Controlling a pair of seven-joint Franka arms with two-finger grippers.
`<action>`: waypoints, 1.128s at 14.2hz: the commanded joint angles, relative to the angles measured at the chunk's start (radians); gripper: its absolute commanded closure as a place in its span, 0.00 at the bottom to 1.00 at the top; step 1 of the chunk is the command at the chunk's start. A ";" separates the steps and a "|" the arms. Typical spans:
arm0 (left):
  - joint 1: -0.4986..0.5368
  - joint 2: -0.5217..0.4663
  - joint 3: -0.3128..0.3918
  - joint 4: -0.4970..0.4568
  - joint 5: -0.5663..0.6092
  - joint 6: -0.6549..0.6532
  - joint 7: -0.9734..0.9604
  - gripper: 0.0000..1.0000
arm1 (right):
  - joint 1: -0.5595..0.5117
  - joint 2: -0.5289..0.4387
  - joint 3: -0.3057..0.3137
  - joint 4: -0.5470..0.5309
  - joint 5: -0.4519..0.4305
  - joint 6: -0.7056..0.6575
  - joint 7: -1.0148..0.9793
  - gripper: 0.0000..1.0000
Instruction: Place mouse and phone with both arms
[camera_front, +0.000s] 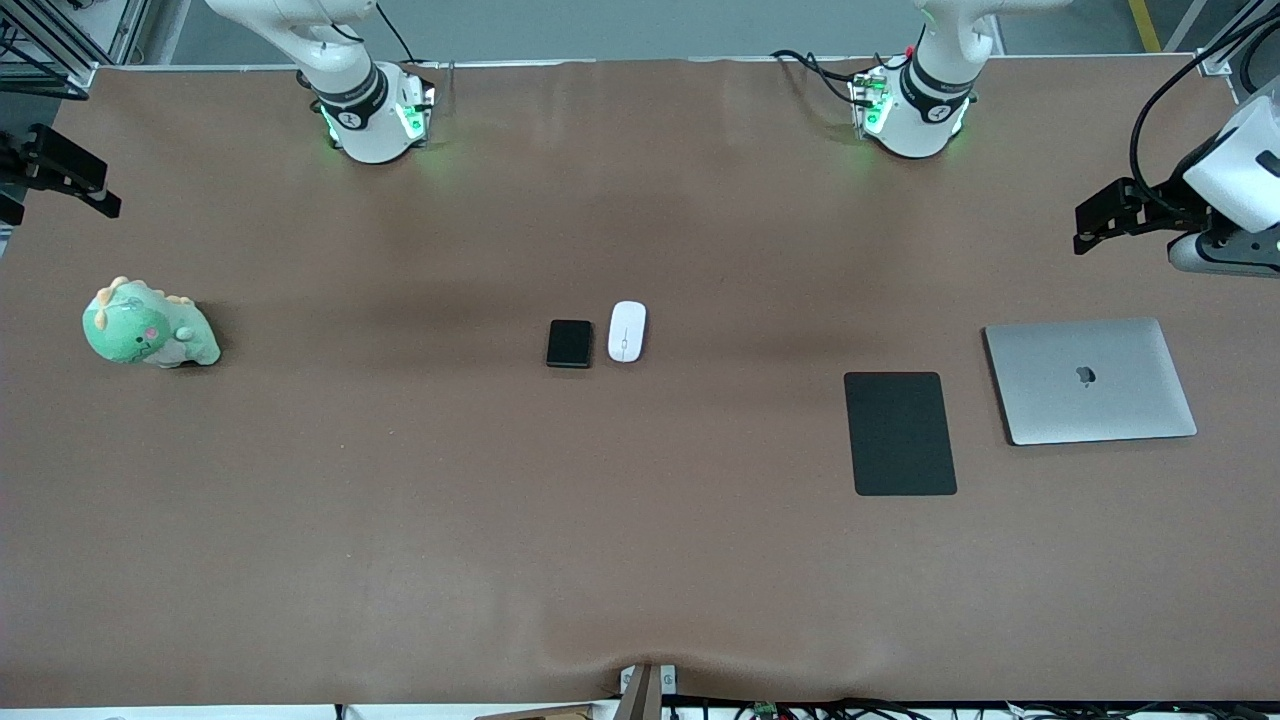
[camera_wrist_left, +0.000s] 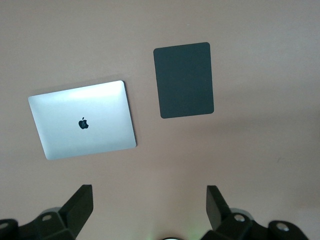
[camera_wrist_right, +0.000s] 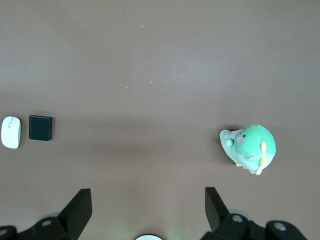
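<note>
The white mouse (camera_front: 627, 331) and the small black phone (camera_front: 569, 343) lie side by side near the middle of the table, the mouse toward the left arm's end. They also show in the right wrist view, mouse (camera_wrist_right: 11, 132) and phone (camera_wrist_right: 40, 127). My right gripper (camera_wrist_right: 146, 191) hangs high over bare table, open and empty. High over the table by the laptop, my left gripper (camera_wrist_left: 149, 190) is open and empty too. The front view shows the arms' bases (camera_front: 370, 115) and the grippers.
A flat black mat (camera_front: 900, 433) and a closed silver laptop (camera_front: 1090, 380) lie toward the left arm's end. A green plush toy (camera_front: 148, 325) sits toward the right arm's end. My black grippers jut in at both table ends.
</note>
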 joint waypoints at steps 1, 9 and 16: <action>0.002 0.004 -0.002 0.008 0.019 -0.019 0.028 0.00 | -0.004 -0.006 0.001 -0.006 -0.012 -0.005 -0.011 0.00; -0.015 0.037 -0.005 0.019 0.000 -0.015 -0.035 0.00 | -0.008 -0.006 0.001 -0.006 -0.012 -0.005 -0.011 0.00; -0.202 0.165 -0.019 0.085 0.000 -0.010 -0.303 0.00 | -0.008 -0.006 0.001 -0.006 -0.011 -0.005 -0.011 0.00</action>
